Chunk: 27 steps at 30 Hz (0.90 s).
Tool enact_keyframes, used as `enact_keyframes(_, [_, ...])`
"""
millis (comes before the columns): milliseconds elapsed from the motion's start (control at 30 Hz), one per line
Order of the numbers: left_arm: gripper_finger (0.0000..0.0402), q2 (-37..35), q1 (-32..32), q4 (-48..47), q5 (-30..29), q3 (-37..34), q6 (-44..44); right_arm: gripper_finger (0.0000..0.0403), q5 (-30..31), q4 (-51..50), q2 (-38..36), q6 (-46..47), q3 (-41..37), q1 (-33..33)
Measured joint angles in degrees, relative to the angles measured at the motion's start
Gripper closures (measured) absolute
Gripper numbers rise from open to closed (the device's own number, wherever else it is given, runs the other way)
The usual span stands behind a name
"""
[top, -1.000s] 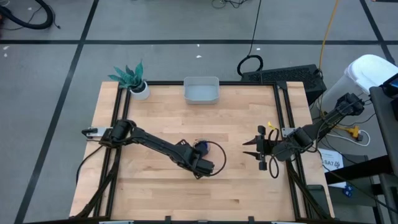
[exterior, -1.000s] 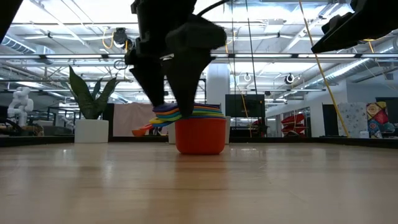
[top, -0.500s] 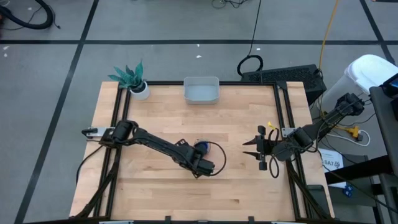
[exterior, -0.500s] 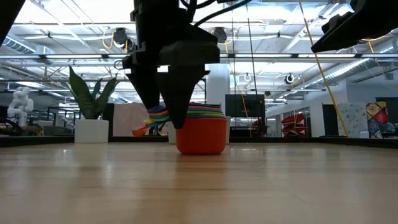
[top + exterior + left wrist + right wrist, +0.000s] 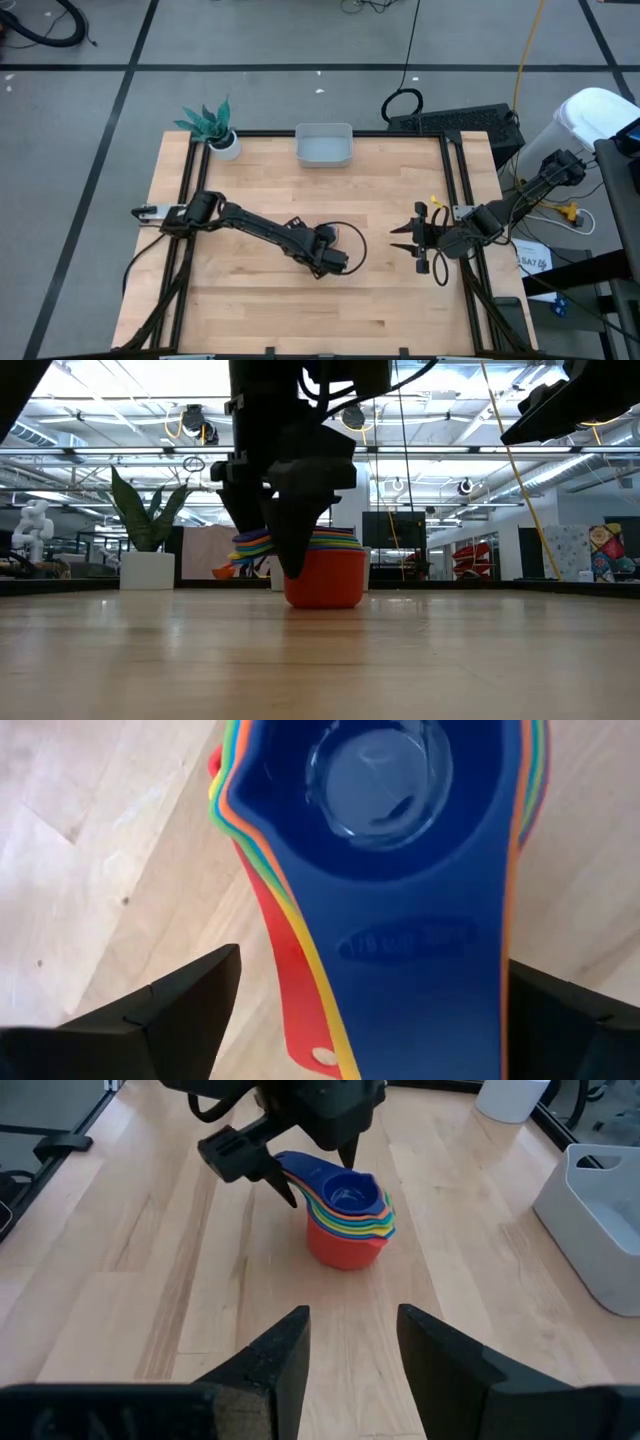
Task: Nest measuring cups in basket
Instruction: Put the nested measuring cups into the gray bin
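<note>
Embossed marking on the dark blue cup (image 5: 400, 870) handle begins "1/8"; the characters after it are not legible. The white sheet at right reads "SA7".

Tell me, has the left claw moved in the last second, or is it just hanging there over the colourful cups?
Yes. In the low view the left gripper has moved down against the stacked measuring cups, fingers open astride the handles.

Measuring cups (image 5: 346, 1220): nested, mid-table, between my grippers.
Basket (image 5: 323, 146): far table edge, behind cups.
Potted plant (image 5: 212, 127): left of basket.
</note>
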Motion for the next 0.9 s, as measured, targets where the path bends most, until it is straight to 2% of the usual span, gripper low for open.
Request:
enact_keyframes(467, [0.0044, 0.0, 0.3, 0.0, 2.5, 0.0, -0.1, 0.0257, -0.1, -0.5, 0.0, 1.5, 0.0, 0.0])
enact_keyframes(900, [0.0183, 0.0, 0.3, 0.1, 3.1, 0.0, -0.7, 0.0257, -1.5, -0.6, 0.0, 2.5, 0.0, 0.0])
